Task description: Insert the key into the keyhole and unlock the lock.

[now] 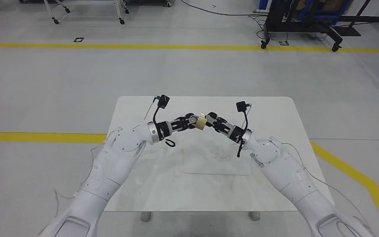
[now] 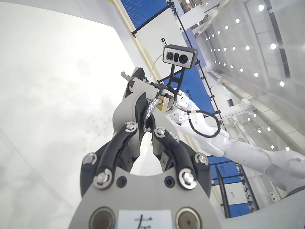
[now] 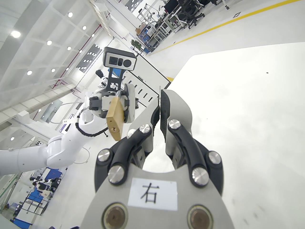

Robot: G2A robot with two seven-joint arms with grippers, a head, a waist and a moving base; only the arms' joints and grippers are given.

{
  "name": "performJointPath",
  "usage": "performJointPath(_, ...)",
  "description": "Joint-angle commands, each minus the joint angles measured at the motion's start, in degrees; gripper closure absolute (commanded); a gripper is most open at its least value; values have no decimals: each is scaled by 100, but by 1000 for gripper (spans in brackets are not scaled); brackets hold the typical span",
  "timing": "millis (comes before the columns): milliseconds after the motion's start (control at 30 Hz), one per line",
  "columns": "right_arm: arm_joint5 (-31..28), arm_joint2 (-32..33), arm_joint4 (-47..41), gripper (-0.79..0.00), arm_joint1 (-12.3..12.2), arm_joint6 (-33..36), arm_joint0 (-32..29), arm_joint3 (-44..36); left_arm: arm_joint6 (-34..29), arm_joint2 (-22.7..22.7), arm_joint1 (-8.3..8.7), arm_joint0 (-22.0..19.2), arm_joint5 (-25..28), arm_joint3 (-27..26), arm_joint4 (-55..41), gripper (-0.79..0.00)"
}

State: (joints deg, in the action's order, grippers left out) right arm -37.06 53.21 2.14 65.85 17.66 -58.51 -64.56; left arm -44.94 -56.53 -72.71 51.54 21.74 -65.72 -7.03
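Overhead, both arms meet in the air above the middle of the white table [image 1: 266,118], their tips almost touching. The left gripper [image 2: 149,107] is clamped narrowly on the silver shackle [image 2: 153,103] of the brass lock [image 3: 115,120], so the lock body juts out past its tips toward the other arm. In the right wrist view the lock hangs tilted, with the keyhole [image 3: 115,129] on its end face turned toward that camera. The right gripper [image 3: 160,103] is pinched closed on the key [image 2: 124,75]. From its own wrist the key shows as a thin edge-on sliver poking out at the tips. From the left wrist the key's notched tip sticks out free in the air beyond them. The key is not in the keyhole. The lock sits just beside the right gripper, off to one side of the line of the key rather than ahead of it. In the top view the lock appears as a small brass block between the two grippers, held clear of the table.
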Motion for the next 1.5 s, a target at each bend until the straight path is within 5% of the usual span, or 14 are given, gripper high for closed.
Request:
performJointPath(0,-1,5,-2,0,-3,5,-5,-4,2,-2,2,10,0,-9,18,0)
performJointPath(267,16,7,-4,0,-2,-3,-14,-18,87,-47,15,76,-126,-24,50,0)
performJointPath(533,628,162,25,0,39,-202,-6,-334,-66,-430,67,70,-128,289,-560,0)
performJointPath(967,517,234,-80,0,176,-606,60,-540,-1035,-385,64,1,-374,430,-1149,0)
performJointPath(1467,-39,-142,-180,0,367,423,356,-155,-1268,-337,6,-171,-896,835,-1676,0)
